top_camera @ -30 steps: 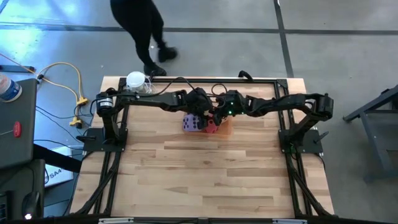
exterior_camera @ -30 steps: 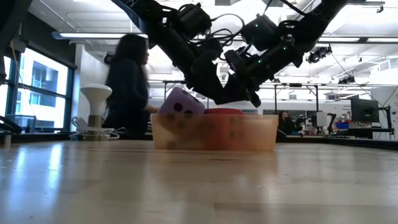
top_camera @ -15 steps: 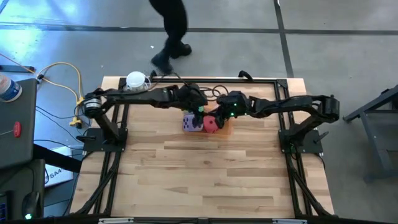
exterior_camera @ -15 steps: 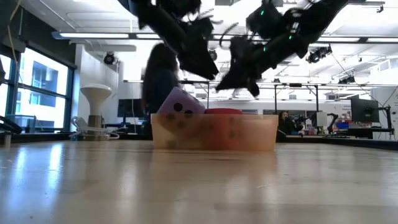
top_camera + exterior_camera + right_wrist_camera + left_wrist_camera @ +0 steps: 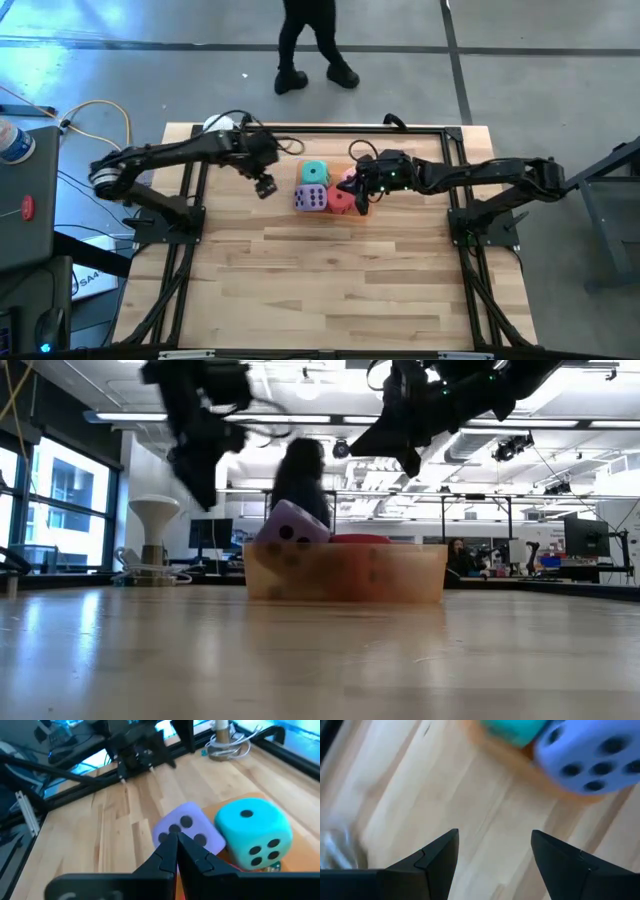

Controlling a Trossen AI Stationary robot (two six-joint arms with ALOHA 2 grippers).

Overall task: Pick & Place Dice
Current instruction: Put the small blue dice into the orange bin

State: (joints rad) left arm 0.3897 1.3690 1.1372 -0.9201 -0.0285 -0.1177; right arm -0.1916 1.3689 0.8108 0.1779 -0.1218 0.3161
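Several dice lie in the translucent orange tray: the teal die at its far left, the purple die at its near left, the red die beside it. The pink die is mostly hidden under my right gripper. That gripper is shut and hovers above the tray, over the red die and pink die. My left gripper is open above bare table left of the tray, with the purple die ahead of it.
A white round-topped object stands at the table's far left corner, behind the left arm, with cables around it. A person walks on the floor beyond the far edge. The near half of the wooden table is bare.
My left gripper has swung from above the tray toward the table's left and now hangs over bare wood. The teal die, covered before, now shows in the tray. My right gripper has risen higher above the tray. The person has walked rightward behind the table.
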